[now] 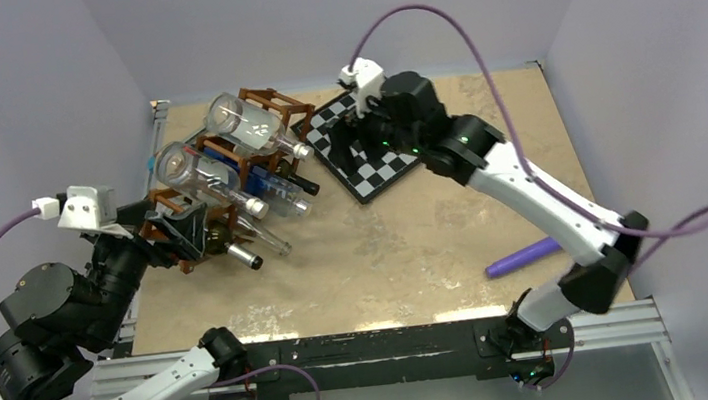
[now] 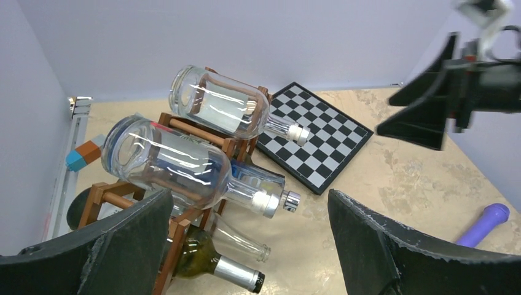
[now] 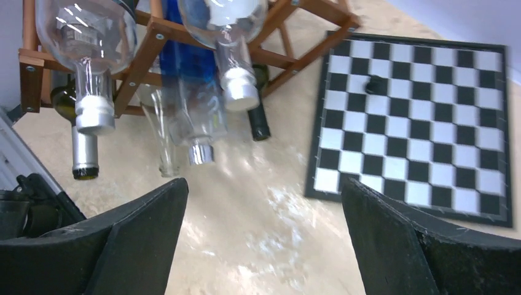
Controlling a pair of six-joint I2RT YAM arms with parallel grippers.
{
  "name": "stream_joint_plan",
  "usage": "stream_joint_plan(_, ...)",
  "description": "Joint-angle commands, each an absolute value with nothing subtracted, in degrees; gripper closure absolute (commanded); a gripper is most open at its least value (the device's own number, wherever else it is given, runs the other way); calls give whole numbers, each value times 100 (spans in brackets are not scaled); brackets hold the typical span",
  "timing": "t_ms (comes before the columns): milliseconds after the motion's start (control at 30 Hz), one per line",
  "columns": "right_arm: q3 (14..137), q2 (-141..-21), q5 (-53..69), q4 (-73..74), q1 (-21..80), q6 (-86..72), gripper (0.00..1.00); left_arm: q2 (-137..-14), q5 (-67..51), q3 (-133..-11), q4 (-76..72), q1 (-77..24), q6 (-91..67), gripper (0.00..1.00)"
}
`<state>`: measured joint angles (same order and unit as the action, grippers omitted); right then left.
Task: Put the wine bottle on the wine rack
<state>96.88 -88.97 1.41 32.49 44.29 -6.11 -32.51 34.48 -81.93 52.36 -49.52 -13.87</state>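
Observation:
The reddish-brown wine rack (image 1: pixel 270 97) stands at the far left of the table with several bottles lying on it. Two big clear bottles (image 1: pixel 246 127) (image 1: pixel 196 176) rest on top, necks pointing right. A blue bottle (image 3: pixel 184 67) and a green wine bottle (image 2: pixel 212 264) with a silver foil neck lie in the lower cells. My left gripper (image 1: pixel 188 234) is open at the rack's near end, nothing between its fingers. Over the checkerboard's left part, my right gripper (image 1: pixel 352 150) is open and empty.
A black-and-white checkerboard (image 1: pixel 377 172) lies right of the rack, with a small dark piece (image 3: pixel 372 85) on it. A purple cylinder (image 1: pixel 523 256) lies near the right arm. A blue-and-orange block (image 2: pixel 83 155) sits by the left wall rail.

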Motion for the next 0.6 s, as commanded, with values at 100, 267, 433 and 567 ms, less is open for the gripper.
stream_joint_plan(100, 8619, -6902, -1738, 4162, 4426, -887, 1, -3210, 3513, -8718, 6094, -4945, -1786, 1)
stream_joint_plan(267, 8162, -5611, -2144, 4902, 4430, -1279, 1, -3188, 3455, -8959, 6962, -4943, -2358, 1)
stream_joint_plan(433, 7824, -4499, -1804, 5321, 4425, -1359, 1, -3401, 3032, -9596, 8013, -4948, -2844, 1)
stream_joint_plan(567, 7890, -4111, -1816, 5761, 4423, -1535, 1, -3468, 3016, -9805, 8601, -4953, -3020, 1)
